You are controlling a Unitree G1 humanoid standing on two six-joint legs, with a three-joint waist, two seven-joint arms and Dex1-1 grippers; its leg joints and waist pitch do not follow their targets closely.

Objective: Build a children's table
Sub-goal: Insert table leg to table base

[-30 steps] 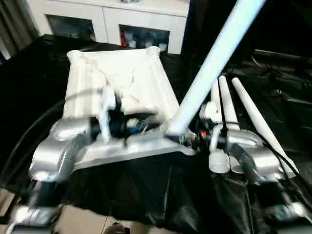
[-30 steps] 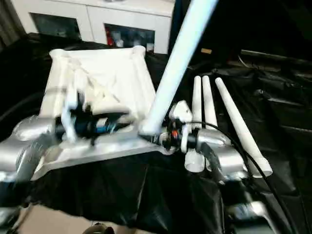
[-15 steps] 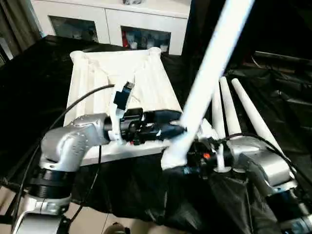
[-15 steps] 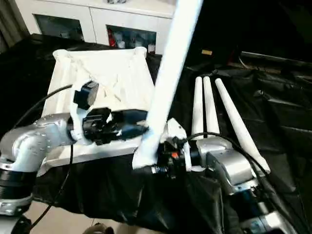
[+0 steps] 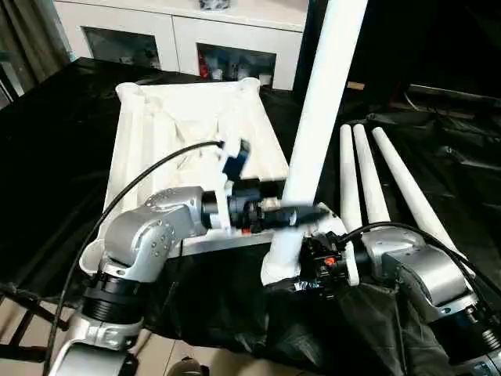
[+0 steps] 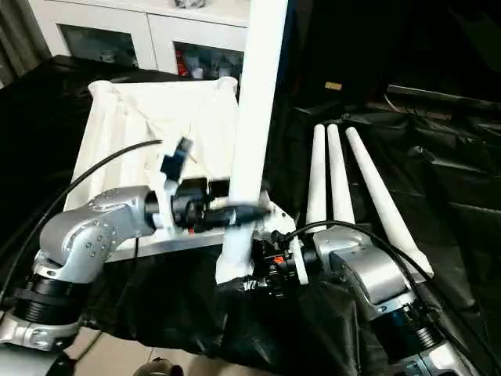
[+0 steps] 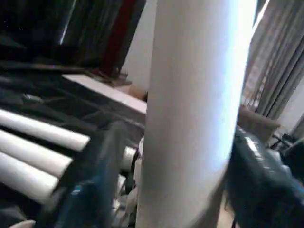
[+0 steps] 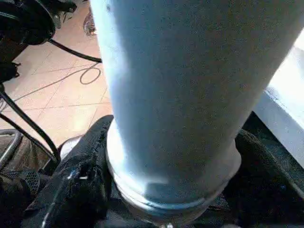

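Left eye view: my right gripper [image 5: 301,266] clamps leg [image 5: 313,133] near thick end, held upright by tabletop [image 5: 149,141] corner for threading; left gripper [image 5: 301,215] straddles shaft, grip unclear. Three spare legs [image 5: 376,180] alongside.

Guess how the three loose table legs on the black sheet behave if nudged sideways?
The three loose legs are smooth round tubes lying flat, so they probably roll. Their taper would likely curve that roll. They look straight and rigid, and the wrinkled black sheet may slow them.
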